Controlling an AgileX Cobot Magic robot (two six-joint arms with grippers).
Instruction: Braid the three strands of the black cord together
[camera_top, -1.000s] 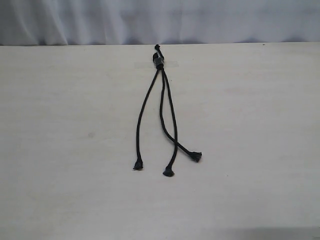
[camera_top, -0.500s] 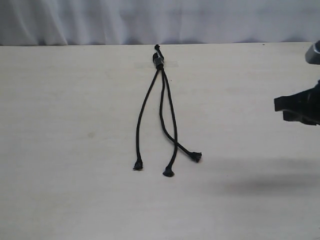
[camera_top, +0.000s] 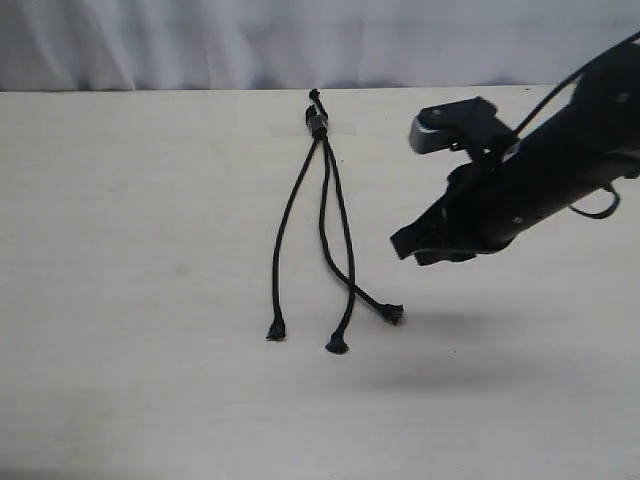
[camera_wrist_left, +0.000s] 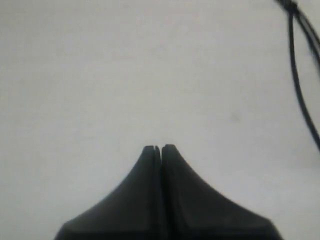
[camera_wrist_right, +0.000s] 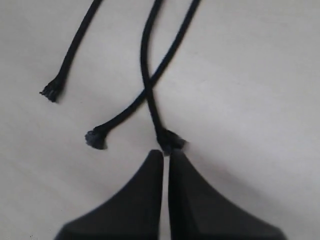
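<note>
Black cord (camera_top: 318, 125) lies on the tabletop (camera_top: 140, 300), its three strands (camera_top: 284, 225) loose and unbraided; the right jaws hover pressed together and empty beside the rightmost frayed tip (camera_wrist_right: 172, 141) and likely must part to grip it, left jaws likewise closed on nothing

Black cord (camera_top: 318, 124), black right hand (camera_top: 402, 246), pale cream table (camera_top: 120, 300) with faint grain, grey-white curtain (camera_top: 200, 40).
</note>
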